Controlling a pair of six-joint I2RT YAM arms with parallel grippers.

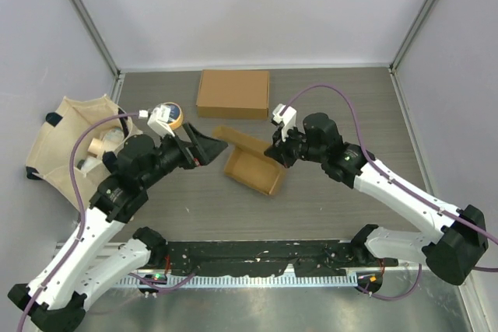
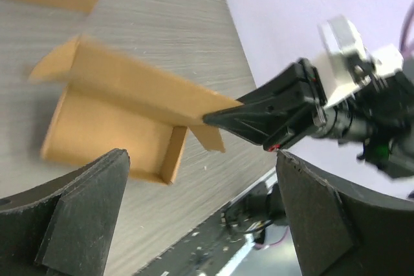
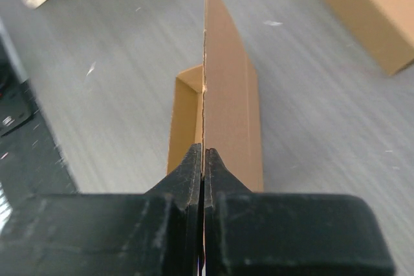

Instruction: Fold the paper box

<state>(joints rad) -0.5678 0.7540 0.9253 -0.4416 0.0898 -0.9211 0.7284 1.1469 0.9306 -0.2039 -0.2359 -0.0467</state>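
Note:
An open brown paper box (image 1: pixel 253 170) lies at the table's middle, its long lid flap (image 1: pixel 243 139) standing up. My right gripper (image 1: pixel 275 151) is shut on the right end of that flap; in the right wrist view the closed fingertips (image 3: pixel 204 159) pinch the flap's edge (image 3: pixel 226 95). My left gripper (image 1: pixel 213 146) is open and empty, just left of the flap's left end. In the left wrist view its two fingers (image 2: pixel 71 218) frame the box (image 2: pixel 110 134) and the right gripper (image 2: pixel 259 117) beyond it.
A closed brown box (image 1: pixel 233 92) lies at the back centre and shows in the right wrist view (image 3: pixel 362 4). A cloth bag (image 1: pixel 66 138) with small items sits at the left, a tape roll (image 1: pixel 166 114) beside it. A black rail (image 1: pixel 257 258) runs along the near edge.

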